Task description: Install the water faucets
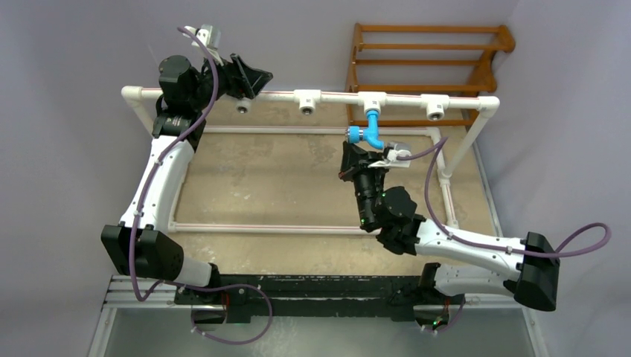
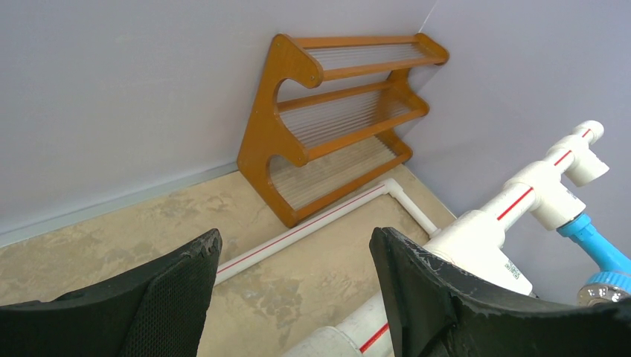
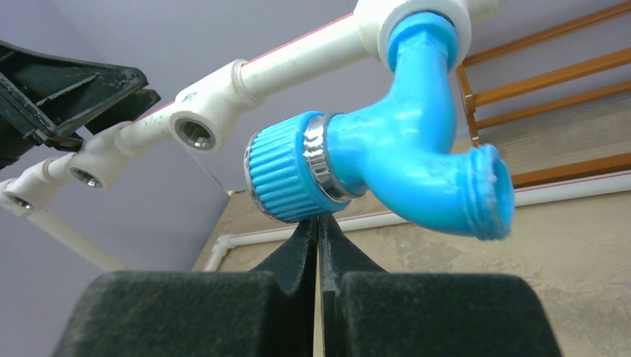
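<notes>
Turning the blue faucet [image 3: 387,156], hanging from the white tee [image 3: 368,18] at twelve o'clock, I'd nudge its knob gently with my right fingers [image 3: 305,253] pressed together just beneath, left fingers [image 2: 171,290] spread beside the pipe [image 2: 513,204] at eleven o'clock.
</notes>
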